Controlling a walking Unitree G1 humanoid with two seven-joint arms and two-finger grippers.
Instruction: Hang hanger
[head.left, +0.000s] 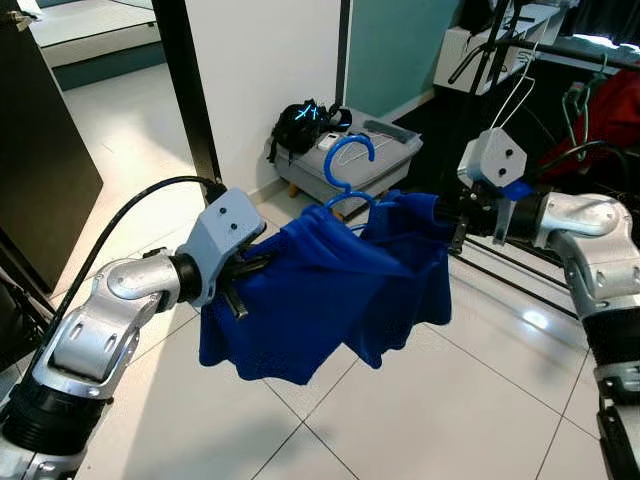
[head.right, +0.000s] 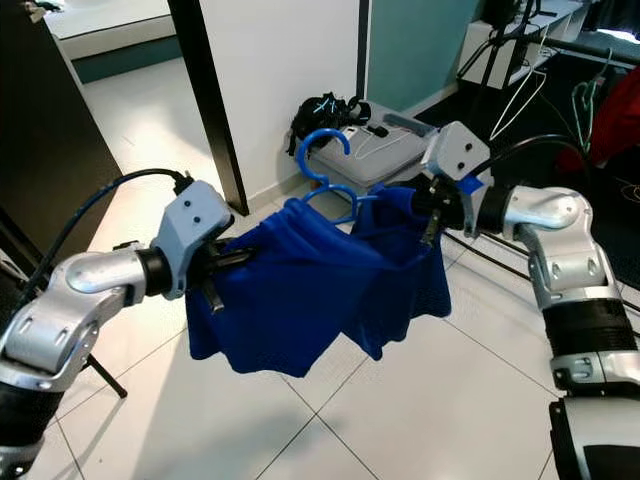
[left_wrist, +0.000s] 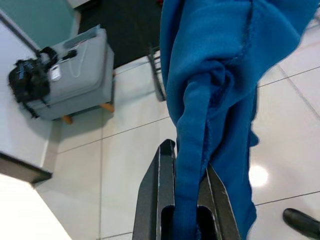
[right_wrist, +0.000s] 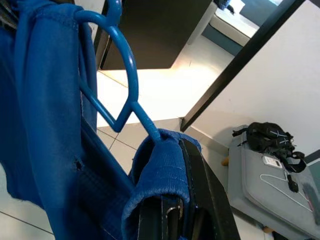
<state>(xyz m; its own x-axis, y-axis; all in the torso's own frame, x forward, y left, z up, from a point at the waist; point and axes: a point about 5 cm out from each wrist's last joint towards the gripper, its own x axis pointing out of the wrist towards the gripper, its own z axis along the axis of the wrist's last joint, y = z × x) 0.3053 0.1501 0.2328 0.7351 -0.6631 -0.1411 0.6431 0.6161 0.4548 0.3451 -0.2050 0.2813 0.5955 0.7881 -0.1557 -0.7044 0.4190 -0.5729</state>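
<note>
While draped mid-frame, soft blue cloth (head.left: 330, 290) sags | curved plastic hanger (head.left: 348, 170) hook above | left gripper (left_wrist: 182, 200) pinches cloth | right gripper (right_wrist: 170, 200) pinches cloth.

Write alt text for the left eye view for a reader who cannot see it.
Two silver robot arms hold a blue garment on a blue hanger stretched between them above a white tiled floor, the left pincer and right pincer each clamped on one end. A grey case sits behind.

You have a white tiled floor (head.left: 420, 420) filling the lower frame. At upper centre, a grey case (head.left: 375, 160) stands on short wooden feet, a black bag (head.left: 300, 125) on top of it.
</note>
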